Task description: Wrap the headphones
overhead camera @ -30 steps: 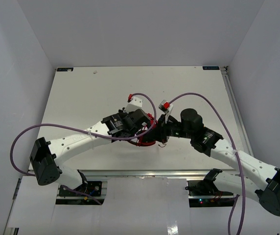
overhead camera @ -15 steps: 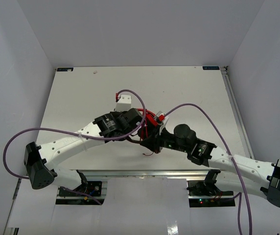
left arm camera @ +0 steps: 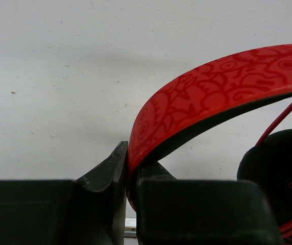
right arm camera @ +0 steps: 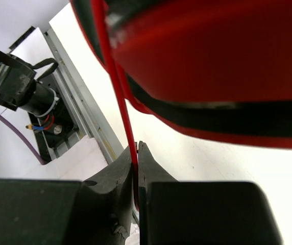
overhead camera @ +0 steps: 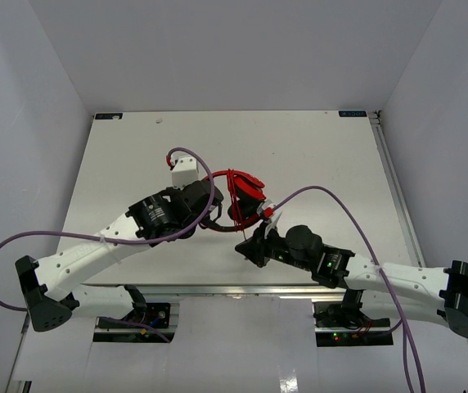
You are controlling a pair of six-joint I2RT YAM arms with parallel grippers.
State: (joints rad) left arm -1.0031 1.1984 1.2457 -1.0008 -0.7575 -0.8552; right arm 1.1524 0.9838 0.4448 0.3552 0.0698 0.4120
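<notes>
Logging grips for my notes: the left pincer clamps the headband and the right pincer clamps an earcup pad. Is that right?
No. The right pincer is shut on the thin red cable instead, as the right wrist view shows. The left pincer does clamp the headband.

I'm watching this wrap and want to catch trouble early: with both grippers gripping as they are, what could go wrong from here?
1. The right gripper pinches only the thin red cable, which looks stretched straight up to the headphones. A hard pull may strain it or slip it out.
2. The left gripper clamps the smooth, curved headband near its edge, so it could twist or slide free during winding.
</notes>
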